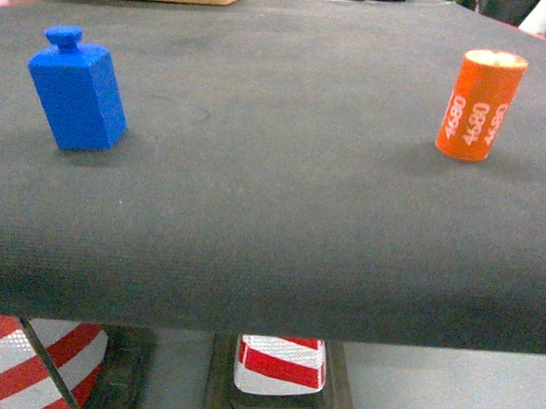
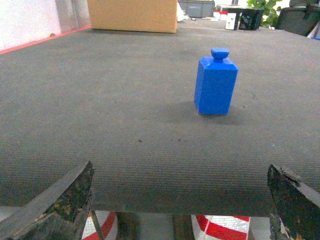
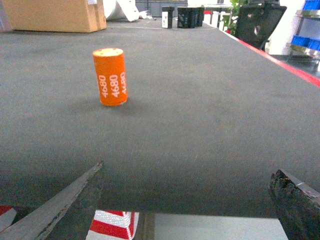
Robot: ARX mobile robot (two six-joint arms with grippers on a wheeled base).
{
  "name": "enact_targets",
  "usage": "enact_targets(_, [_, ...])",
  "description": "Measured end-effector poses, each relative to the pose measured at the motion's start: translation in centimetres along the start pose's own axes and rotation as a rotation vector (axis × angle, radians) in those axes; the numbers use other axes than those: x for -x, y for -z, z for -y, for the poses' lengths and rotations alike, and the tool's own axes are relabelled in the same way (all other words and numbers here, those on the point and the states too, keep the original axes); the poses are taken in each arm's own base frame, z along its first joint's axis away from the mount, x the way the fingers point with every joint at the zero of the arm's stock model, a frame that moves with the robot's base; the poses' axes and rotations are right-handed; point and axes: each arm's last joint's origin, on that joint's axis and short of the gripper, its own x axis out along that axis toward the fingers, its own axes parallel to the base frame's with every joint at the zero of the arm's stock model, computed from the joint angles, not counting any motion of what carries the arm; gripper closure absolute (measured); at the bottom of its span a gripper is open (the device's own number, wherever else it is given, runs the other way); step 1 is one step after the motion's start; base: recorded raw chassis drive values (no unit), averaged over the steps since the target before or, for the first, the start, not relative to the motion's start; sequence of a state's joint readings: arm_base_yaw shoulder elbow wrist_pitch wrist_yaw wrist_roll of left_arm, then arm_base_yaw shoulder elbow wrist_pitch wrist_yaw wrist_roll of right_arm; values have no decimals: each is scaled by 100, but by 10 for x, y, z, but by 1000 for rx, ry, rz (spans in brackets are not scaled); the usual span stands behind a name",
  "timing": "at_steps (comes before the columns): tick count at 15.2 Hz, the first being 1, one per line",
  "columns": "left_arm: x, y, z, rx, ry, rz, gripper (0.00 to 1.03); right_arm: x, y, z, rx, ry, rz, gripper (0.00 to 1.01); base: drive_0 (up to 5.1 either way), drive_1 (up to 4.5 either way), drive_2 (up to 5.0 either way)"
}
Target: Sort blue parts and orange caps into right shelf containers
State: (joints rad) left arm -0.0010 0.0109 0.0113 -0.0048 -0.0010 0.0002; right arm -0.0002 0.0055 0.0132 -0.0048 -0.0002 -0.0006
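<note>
Two task pieces stand upright on the dark grey, cloth-covered bench [image 1: 281, 223] in front of you, well apart: a small orange cylinder cap [image 1: 481, 105] printed with white "4680" digits on the right, and a blue block-shaped plastic part with a knob on top [image 1: 76, 92] on the left. Your left gripper [image 2: 182, 200] faces the blue part with its jaws wide apart and empty; your right gripper [image 3: 190, 200] faces the orange cap, jaws likewise spread. A tan cardboard box [image 2: 132, 15] sits at the bench's far edge, and red-and-white striped cones [image 1: 280, 362] stand below.
</note>
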Motion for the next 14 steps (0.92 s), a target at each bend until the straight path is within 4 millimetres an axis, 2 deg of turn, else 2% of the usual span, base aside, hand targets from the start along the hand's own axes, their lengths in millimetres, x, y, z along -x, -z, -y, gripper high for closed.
enact_targets(14, [0, 0, 0, 0, 0, 1, 5, 0, 0, 0, -1, 0, 0, 3, 0, 0, 0])
